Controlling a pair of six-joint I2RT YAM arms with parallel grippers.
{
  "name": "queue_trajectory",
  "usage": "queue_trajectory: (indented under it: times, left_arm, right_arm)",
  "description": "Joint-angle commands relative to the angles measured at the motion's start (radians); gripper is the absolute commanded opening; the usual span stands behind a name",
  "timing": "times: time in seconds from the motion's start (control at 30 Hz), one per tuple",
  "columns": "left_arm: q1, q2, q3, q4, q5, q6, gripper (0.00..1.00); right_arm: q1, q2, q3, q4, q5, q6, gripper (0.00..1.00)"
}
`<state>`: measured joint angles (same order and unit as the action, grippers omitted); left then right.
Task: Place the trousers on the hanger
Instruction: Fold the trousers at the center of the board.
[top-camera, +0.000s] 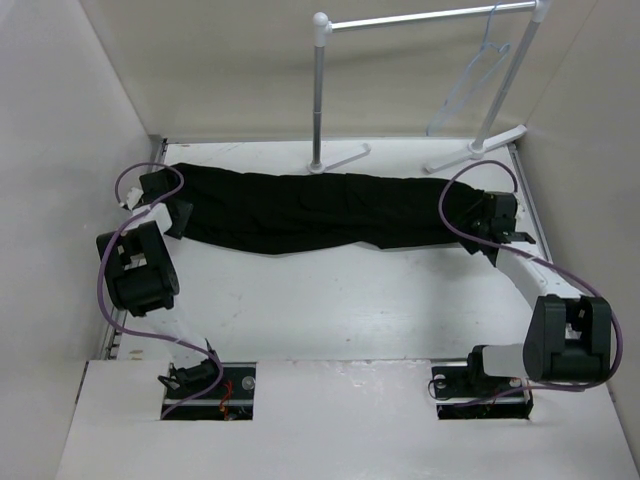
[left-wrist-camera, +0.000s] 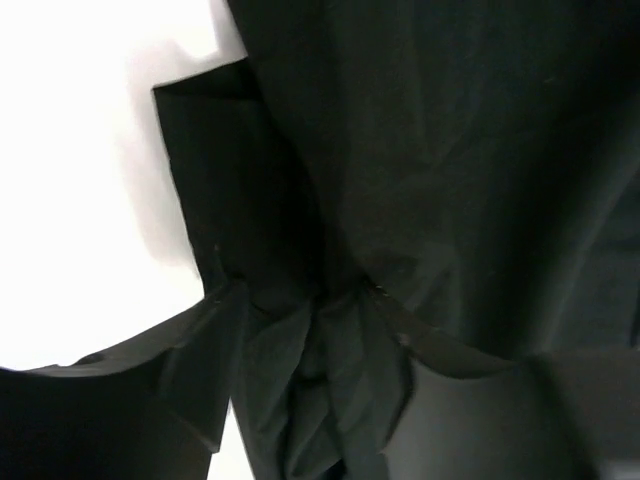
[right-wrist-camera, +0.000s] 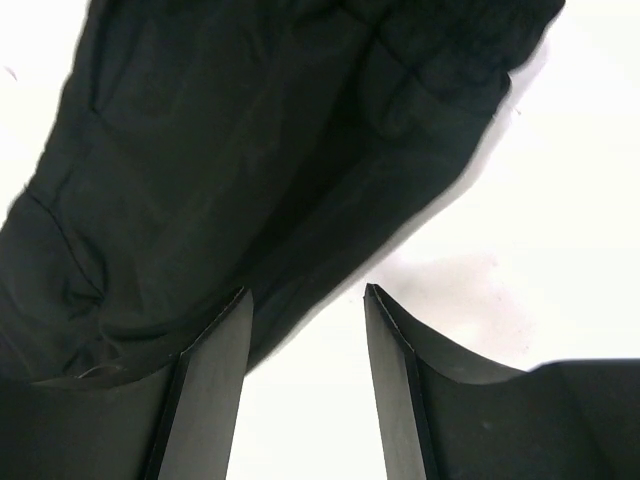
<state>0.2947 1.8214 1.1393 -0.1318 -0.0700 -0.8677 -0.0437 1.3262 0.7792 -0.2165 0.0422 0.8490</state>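
Trousers (top-camera: 300, 210) lie stretched across the desk (top-camera: 330, 300) between both hands. The left hand (left-wrist-camera: 318, 345) stands part open around a bunched fold of cloth. The right hand (right-wrist-camera: 305, 300) stands half open and holds nothing, with cloth at its left fingertip and bare desk in the gap. Beyond it the hanger (top-camera: 478, 75) hangs on the rack (top-camera: 420, 18).

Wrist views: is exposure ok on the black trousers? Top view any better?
Left wrist: table blown out to flat white, trousers near-black, only faint folds show. Right wrist: same clipped table, a soft shadow beside the cloth edge, fingers dark with crisp edges. Top: even light, no glare, trousers a nearly flat black patch.
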Motion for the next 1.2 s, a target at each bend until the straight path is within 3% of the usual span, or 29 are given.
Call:
queue_trajectory:
  times: [0.0,0.13,0.23,0.47,0.77,0.9,1.03,1.17]
  left_arm:
    - [0.004,-0.046,0.019,0.06,0.015,-0.028,0.43]
    - [0.011,-0.121,-0.044,0.032,0.003,-0.034,0.43]
    - [0.027,-0.181,-0.064,-0.046,-0.037,-0.042,0.5]
    - [0.022,-0.191,-0.01,-0.045,-0.06,-0.048,0.55]
    - [0.014,-0.016,0.106,-0.038,-0.028,-0.06,0.44]
    - [0.013,0.007,0.145,-0.04,-0.033,-0.06,0.31]
    - [0.011,-0.025,0.133,-0.049,-0.05,-0.06,0.11]
    - [0.011,-0.152,0.044,-0.054,-0.114,-0.06,0.07]
  right_arm:
    - [0.003,-0.047,-0.024,0.042,-0.016,-0.01,0.55]
    - [0.005,-0.079,-0.034,0.025,-0.05,-0.031,0.56]
    - [0.017,-0.1,-0.044,0.012,-0.056,-0.036,0.56]
    - [0.034,-0.088,-0.041,0.02,-0.077,-0.045,0.56]
    - [0.044,-0.102,-0.054,0.02,-0.082,-0.048,0.56]
    - [0.046,-0.101,-0.058,0.019,-0.082,-0.051,0.56]
    - [0.047,-0.101,-0.081,0.025,-0.062,-0.042,0.56]
    - [0.025,-0.088,-0.084,0.028,-0.03,-0.022,0.62]
